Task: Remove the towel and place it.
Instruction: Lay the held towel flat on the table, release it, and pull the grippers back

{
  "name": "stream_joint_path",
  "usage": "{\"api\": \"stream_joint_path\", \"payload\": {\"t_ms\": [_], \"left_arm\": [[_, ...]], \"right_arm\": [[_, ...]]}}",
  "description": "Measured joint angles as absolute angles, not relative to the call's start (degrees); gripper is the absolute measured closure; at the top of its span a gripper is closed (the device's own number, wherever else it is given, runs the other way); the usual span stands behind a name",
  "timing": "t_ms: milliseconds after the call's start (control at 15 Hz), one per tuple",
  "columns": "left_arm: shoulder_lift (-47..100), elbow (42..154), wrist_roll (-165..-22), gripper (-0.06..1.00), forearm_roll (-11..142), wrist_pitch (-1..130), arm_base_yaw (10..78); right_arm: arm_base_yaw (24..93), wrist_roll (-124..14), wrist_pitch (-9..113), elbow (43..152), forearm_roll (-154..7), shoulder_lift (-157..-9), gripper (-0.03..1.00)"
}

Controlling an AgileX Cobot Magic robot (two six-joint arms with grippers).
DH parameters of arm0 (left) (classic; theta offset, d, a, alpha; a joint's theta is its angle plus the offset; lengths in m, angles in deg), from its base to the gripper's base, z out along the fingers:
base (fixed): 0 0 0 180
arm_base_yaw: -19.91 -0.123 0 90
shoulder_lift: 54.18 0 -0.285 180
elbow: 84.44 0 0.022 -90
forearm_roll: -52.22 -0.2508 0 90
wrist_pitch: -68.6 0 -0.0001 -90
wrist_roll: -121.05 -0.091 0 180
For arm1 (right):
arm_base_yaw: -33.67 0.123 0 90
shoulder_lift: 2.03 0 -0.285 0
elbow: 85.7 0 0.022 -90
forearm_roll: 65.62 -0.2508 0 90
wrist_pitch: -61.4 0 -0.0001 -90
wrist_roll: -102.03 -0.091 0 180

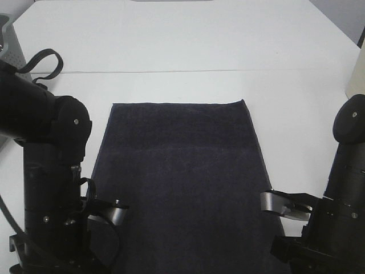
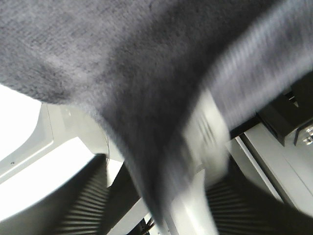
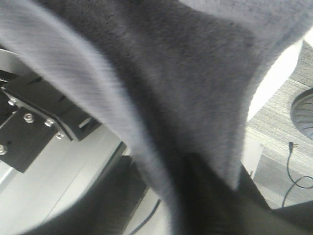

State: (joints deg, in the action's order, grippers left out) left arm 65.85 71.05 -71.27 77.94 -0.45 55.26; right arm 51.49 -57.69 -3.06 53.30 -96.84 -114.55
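The dark navy towel (image 1: pixel 179 171) lies flat and lengthwise on the white table (image 1: pixel 188 45), its near end running to the bottom of the exterior view. My left gripper (image 1: pixel 117 216) is at the towel's near left edge and my right gripper (image 1: pixel 285 206) at its near right edge. In the left wrist view the towel (image 2: pixel 122 63) fills the upper part of the frame, blurred, and narrows down between the ribbed fingers (image 2: pixel 88 205) of the gripper (image 2: pixel 156 215). In the right wrist view the towel (image 3: pixel 186 73) likewise bunches into the gripper (image 3: pixel 195 205). Both look shut on cloth.
A grey container (image 1: pixel 8 43) stands at the far left edge and a pale object (image 1: pixel 356 74) at the right edge. A seam (image 1: pixel 188 71) crosses the table beyond the towel. The floor with a cable (image 3: pixel 293 171) shows past the table edge.
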Motion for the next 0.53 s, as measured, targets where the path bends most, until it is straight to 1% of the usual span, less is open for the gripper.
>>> {"api": "stream_joint_path", "payload": {"t_ms": [67, 133, 200, 333, 533], "left_arm": [[65.85, 71.05, -71.27, 0.3, 77.94, -0.45, 55.26], [65.68, 71.22, -71.27, 0.26, 77.94, -0.5, 55.26], [65.16, 71.8, -71.27, 0.25, 77.94, -0.56, 55.26], [63.96, 73.29, -71.27, 0.24, 78.06, -0.62, 55.26], [63.56, 76.04, -71.27, 0.24, 78.11, -0.73, 55.26]], "right_arm": [[51.49, -57.69, -3.06, 53.3, -97.47, -114.55, 0.45], [51.49, -57.69, -3.06, 53.3, -97.82, -114.55, 0.34], [51.49, -57.69, -3.06, 53.3, -97.82, -114.55, 0.25], [51.49, -57.69, -3.06, 53.3, -97.82, -114.55, 0.22], [51.49, -57.69, -4.2, 54.67, -97.7, -114.55, 0.21]]}}
